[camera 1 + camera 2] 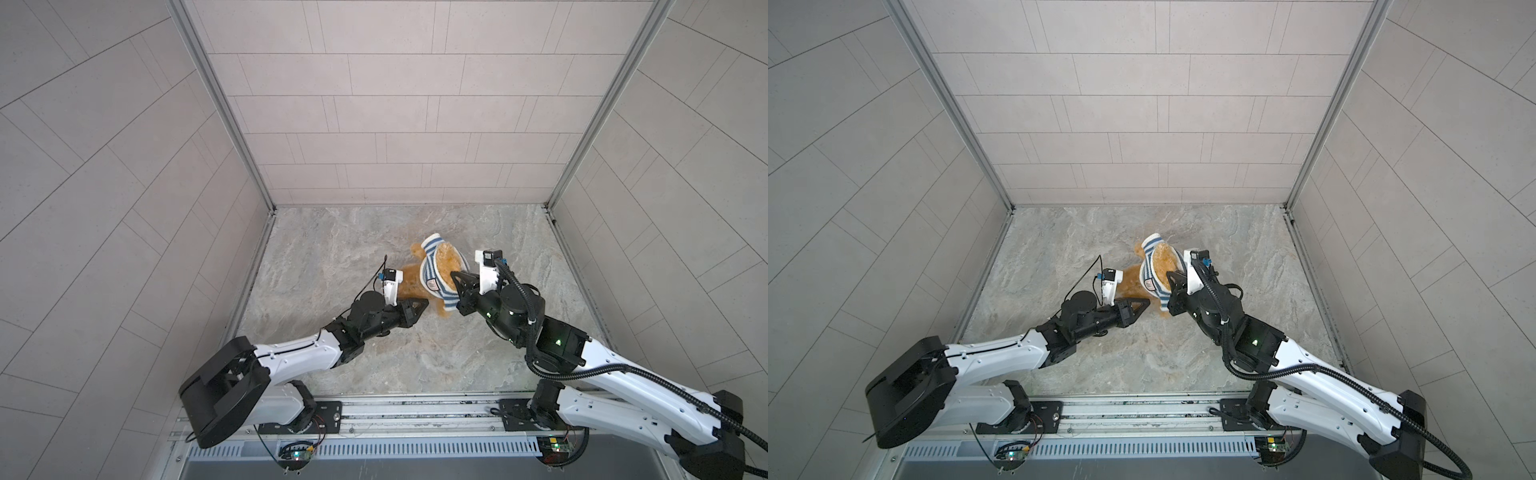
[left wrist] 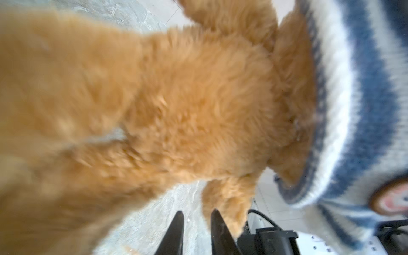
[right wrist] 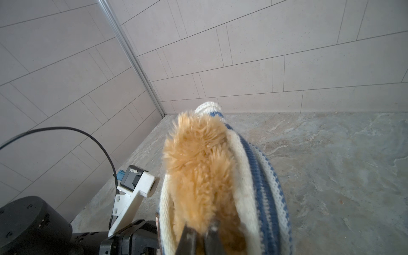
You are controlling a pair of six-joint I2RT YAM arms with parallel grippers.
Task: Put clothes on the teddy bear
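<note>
Right wrist view, nearest: who holds it? (Desk)

Right gripper, clamped on soft fur of the teddy bear, mid-table between the arms, half inside its striped shirt. Left gripper stands narrowly parted, empty, just beside it. (Photographer)

Handling? (Desk)

Looks light and floppy; best taken by the torso. Beyond: marbled grey tabletop, tiled walls. (Photographer)

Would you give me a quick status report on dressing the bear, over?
Left gripper open, holding nothing. Right gripper shut on the teddy bear, inside the striped shirt. Shirt only partly over the bear. Nothing in the way.
</note>
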